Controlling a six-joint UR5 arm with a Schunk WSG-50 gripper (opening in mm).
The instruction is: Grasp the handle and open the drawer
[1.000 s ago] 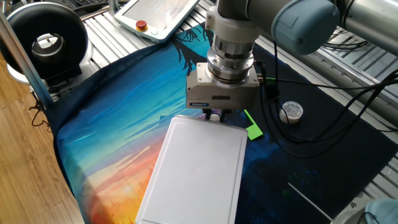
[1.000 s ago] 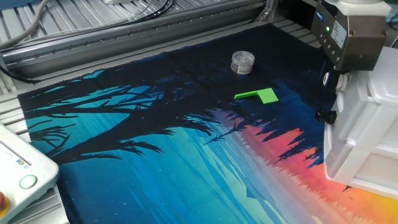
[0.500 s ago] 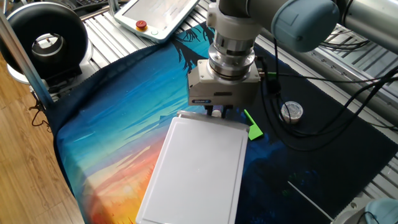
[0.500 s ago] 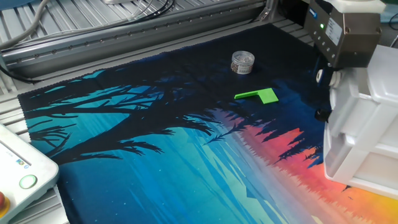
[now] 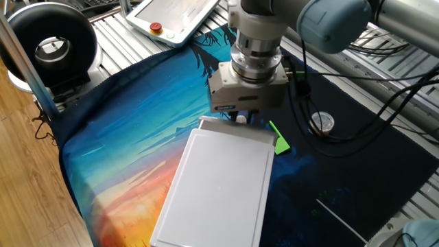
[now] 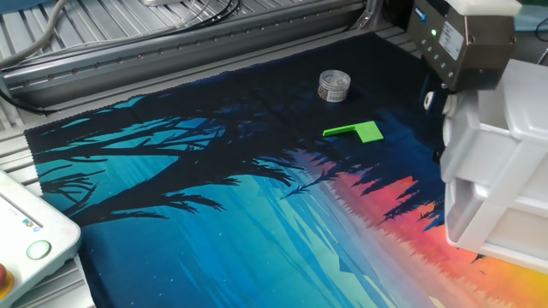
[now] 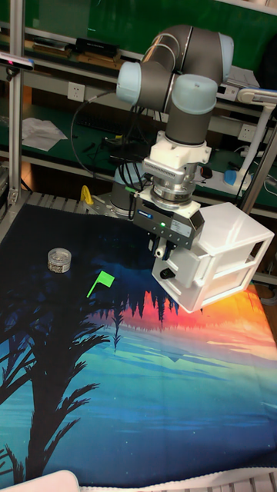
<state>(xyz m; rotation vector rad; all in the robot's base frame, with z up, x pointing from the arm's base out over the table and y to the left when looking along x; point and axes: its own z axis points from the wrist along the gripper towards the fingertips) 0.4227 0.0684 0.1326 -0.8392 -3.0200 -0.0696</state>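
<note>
Drawer looks partly out, pincer clenched on handle right of center; more pulling left imo.

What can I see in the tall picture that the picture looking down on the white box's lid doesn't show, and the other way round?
Only the tall view shows the box's front, where the drawer sticks out slightly, plus shelves behind the robot. Only the lid-side view shows a black round device. Both show the gripper at the box's front, the green piece and the silver cap.
</note>
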